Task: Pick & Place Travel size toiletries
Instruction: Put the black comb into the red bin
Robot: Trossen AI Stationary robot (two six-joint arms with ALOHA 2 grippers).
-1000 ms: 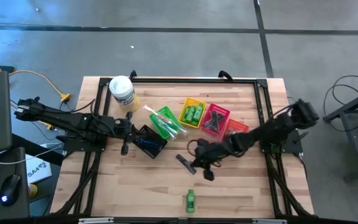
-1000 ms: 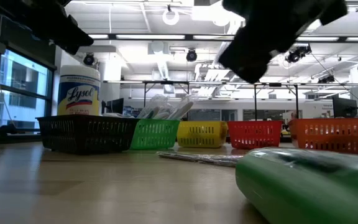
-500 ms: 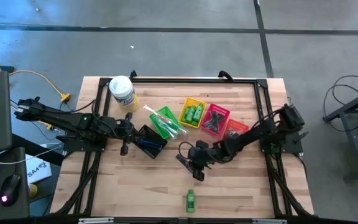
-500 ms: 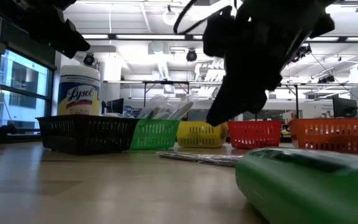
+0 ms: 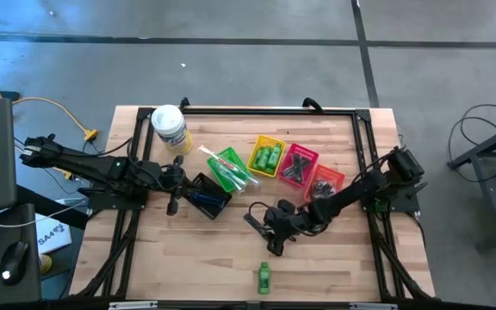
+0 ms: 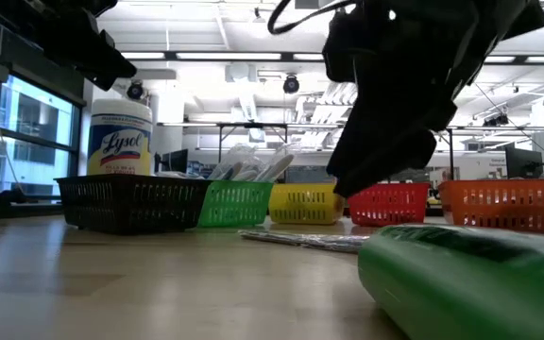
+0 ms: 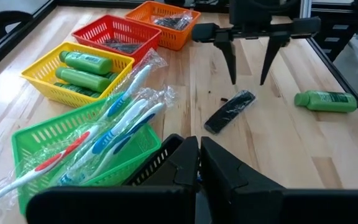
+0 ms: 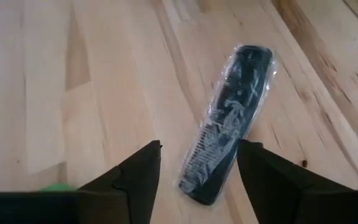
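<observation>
R gripper over comb

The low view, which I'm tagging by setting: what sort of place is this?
Probably a robotics lab in an open-plan office or workshop: the wooden table stands on a bare concrete floor, with exposed ceiling ducts and strip lights above and rows of desks with monitors behind.

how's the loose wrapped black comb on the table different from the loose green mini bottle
The flat black comb in clear wrap lies directly under the right hand, whose fingers are spread; the rounded bright green mini bottle lies apart, with no hand near. The comb is long, thin and dark; the bottle is plump and bright. Both lie flat on the wooden table, outside the baskets.
</observation>
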